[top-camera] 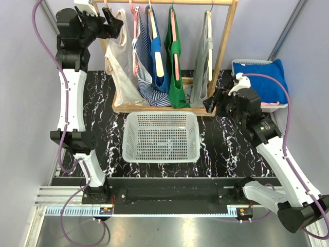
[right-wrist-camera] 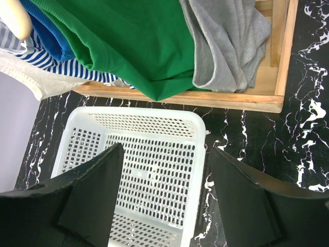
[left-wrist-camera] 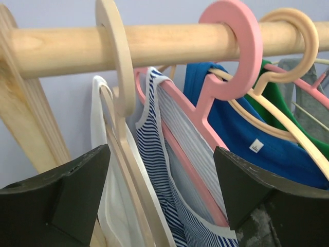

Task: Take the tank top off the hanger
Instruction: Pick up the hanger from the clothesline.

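Black marbled tabletop (top-camera: 226,149) is spread beyond the arm bases. Nearest on it a white perforated basket (top-camera: 160,115) is set just in front of the wooden clothes rack (top-camera: 226,46), presumably so that a freed garment can be dropped into it. Slightly farther, by the rack's right front corner, the right gripper (right-wrist-camera: 165,154) is held well above the tabletop with its camera turned down on the basket. Its jaws are seen well parted and nothing is gripped between them. It is judged to be kept near the hanging hems so that fabric can be drawn downward once a hanger is steadied.

Along the rail (left-wrist-camera: 169,43) five tops are hung. From right to left they are a grey top (top-camera: 201,62), a green top (top-camera: 176,62), a blue top (top-camera: 157,51), a striped top (left-wrist-camera: 164,170) on a pink hanger (left-wrist-camera: 231,46), and a white tank top (top-camera: 119,56) at the left end. The white tank top is taken to be the task's garment, since the raised arm is aimed at it. It is not yet removed, and its strap is seen looped over a pale wooden hanger (left-wrist-camera: 115,56) hooked on the rail.

At rail height the left gripper (left-wrist-camera: 160,154) is held with its jaws wide apart and empty. The wooden and pink hooks are framed between its fingers but untouched, so a grasp on the hanger is judged to be the step in hand. Behind the rack a plain lilac wall is seen
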Controlling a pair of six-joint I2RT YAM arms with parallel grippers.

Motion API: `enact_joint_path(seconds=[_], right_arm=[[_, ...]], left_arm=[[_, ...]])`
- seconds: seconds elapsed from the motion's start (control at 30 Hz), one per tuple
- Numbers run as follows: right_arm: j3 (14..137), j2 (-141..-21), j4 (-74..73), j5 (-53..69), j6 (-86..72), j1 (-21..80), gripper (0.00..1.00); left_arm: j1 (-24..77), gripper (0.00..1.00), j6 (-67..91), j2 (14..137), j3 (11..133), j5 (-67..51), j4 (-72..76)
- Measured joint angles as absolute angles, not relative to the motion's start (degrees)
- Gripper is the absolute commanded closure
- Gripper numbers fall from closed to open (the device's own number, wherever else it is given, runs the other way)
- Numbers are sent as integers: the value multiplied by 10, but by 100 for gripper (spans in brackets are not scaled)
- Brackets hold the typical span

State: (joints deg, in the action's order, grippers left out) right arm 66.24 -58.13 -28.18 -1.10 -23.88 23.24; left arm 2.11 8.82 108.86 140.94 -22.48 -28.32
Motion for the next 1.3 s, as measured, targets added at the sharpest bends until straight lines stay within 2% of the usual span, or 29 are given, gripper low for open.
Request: enact_joint_path(seconds=[0.2, 0.37, 0.63, 0.77, 0.97, 1.1, 1.3], right_arm=[[657, -581, -281, -11, -241, 233, 23], [654, -579, -281, -17, -243, 233, 23], [653, -571, -281, -25, -245, 233, 22], [653, -567, -281, -26, -245, 233, 23], [653, -557, -281, -25, -247, 233, 23], [653, -557, -281, -25, -249, 233, 25], [653, -562, -281, -24, -249, 233, 26]], left_arm=[[23, 41, 77, 1088, 1378, -210, -263], [26, 43, 69, 1088, 1359, -206, -273], [26, 54, 55, 1081, 1335, -204, -266], [27, 67, 45, 1074, 1319, -204, -265], [27, 77, 27, 1068, 1309, -198, -269], [31, 100, 17, 1068, 1313, -190, -282], [35, 100, 8, 1068, 1319, -177, -294]])
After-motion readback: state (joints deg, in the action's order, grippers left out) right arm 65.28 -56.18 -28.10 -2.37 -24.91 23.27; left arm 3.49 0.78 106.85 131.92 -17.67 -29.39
